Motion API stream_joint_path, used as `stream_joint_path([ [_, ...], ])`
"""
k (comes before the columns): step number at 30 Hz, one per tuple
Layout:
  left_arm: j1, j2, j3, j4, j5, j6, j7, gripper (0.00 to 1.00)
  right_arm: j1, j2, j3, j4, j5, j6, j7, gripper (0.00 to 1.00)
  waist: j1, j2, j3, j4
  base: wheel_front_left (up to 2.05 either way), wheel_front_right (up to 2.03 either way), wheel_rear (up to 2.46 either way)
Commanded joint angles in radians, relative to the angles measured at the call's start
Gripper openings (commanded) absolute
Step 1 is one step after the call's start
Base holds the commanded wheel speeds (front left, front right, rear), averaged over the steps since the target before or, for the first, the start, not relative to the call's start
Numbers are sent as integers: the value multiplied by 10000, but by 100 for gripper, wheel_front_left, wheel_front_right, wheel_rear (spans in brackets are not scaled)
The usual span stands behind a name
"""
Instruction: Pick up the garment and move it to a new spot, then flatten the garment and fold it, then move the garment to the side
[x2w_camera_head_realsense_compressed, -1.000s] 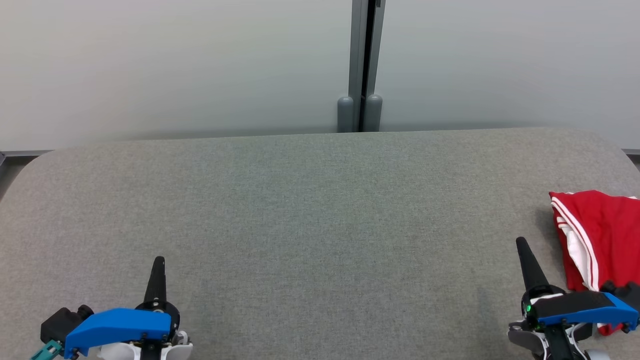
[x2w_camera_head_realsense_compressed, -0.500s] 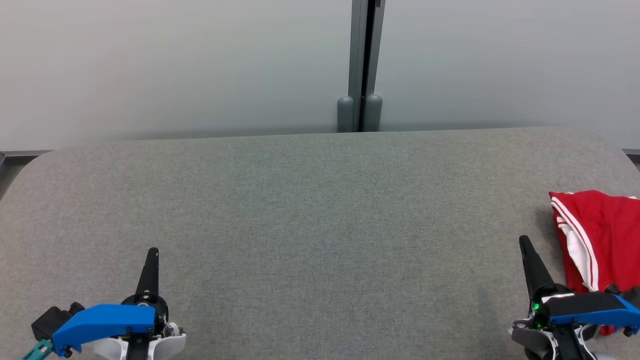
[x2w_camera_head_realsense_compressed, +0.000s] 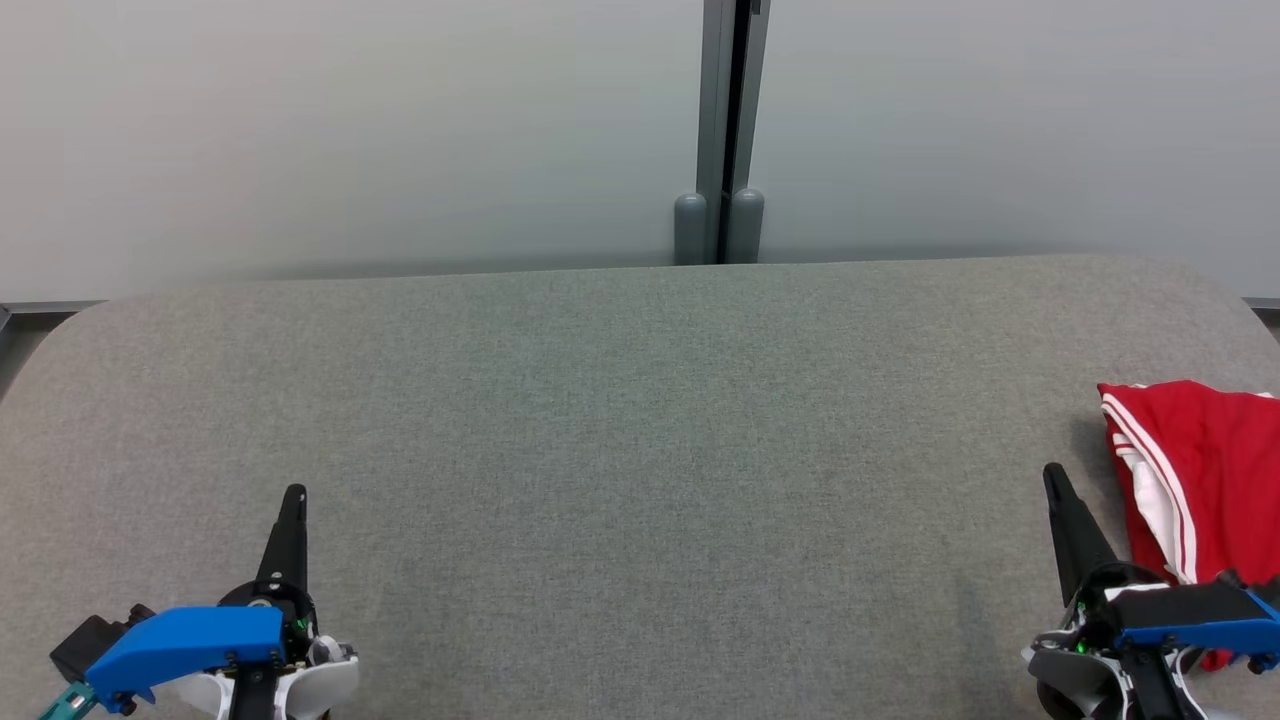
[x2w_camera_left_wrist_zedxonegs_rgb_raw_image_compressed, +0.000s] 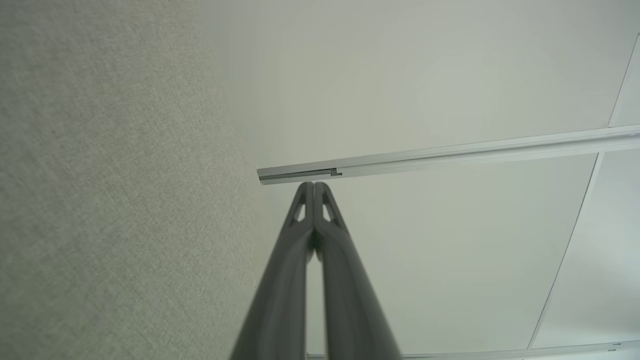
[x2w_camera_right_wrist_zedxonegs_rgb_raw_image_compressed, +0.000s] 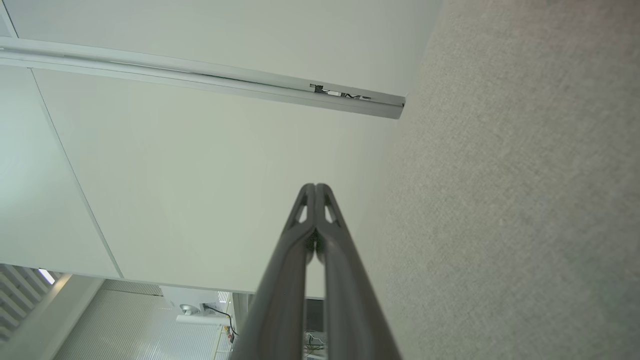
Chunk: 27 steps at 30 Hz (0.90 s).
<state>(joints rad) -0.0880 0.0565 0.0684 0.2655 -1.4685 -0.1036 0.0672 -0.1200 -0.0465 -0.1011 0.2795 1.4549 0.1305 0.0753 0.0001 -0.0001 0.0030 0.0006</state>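
A red garment (x2w_camera_head_realsense_compressed: 1210, 470) with white stripes lies folded at the right edge of the grey table (x2w_camera_head_realsense_compressed: 640, 430), partly cut off by the picture's edge. My right gripper (x2w_camera_head_realsense_compressed: 1051, 474) stands just left of it, shut and holding nothing, fingers pointing away from me. At the lower left my left gripper (x2w_camera_head_realsense_compressed: 294, 495) is also shut and empty, far from the garment. In the left wrist view the left gripper (x2w_camera_left_wrist_zedxonegs_rgb_raw_image_compressed: 314, 186) shows its two fingers pressed together, and the right gripper (x2w_camera_right_wrist_zedxonegs_rgb_raw_image_compressed: 315, 187) looks the same in the right wrist view.
A pale wall with a grey vertical post (x2w_camera_head_realsense_compressed: 722, 130) rises behind the table's far edge. The table's corners are rounded. The wrist views show the grey table surface (x2w_camera_left_wrist_zedxonegs_rgb_raw_image_compressed: 100, 200) beside pale partition panels.
Both grippers have risen slightly, the left one also shifting slightly left. The garment has not moved.
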Motion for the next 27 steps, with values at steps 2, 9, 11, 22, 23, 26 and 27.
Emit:
stream_joint_path([
  [2,-200,13,100,-89,-296,-97,96,0,84,-61,-42,-128,309,4,91,0,0,1,0,-1,0,0,0],
  [9,-234,7,212,-139,-706,-169,206,0,121,-63,-81,-224,748,4,213,0,0,1,0,-2,0,0,0],
  [11,-225,4,274,-169,-912,-217,268,0,140,-64,-102,-263,956,4,250,0,0,1,1,-3,0,0,0],
  [22,-242,-4,413,-245,-1538,-341,442,0,183,-67,-154,-388,1623,4,435,0,-1,1,1,-6,0,0,0],
  [23,-240,-5,409,-239,-1522,-314,442,0,185,-67,-154,-389,1613,4,433,0,-1,1,1,-6,0,0,0],
  [26,-239,-9,407,-238,-1498,-308,447,0,184,-67,-152,-385,1593,4,431,0,-1,1,1,-6,0,0,0],
  [27,-240,-11,410,-238,-1497,-308,448,0,184,-67,-152,-385,1593,4,431,0,-1,1,1,-6,0,0,0],
])
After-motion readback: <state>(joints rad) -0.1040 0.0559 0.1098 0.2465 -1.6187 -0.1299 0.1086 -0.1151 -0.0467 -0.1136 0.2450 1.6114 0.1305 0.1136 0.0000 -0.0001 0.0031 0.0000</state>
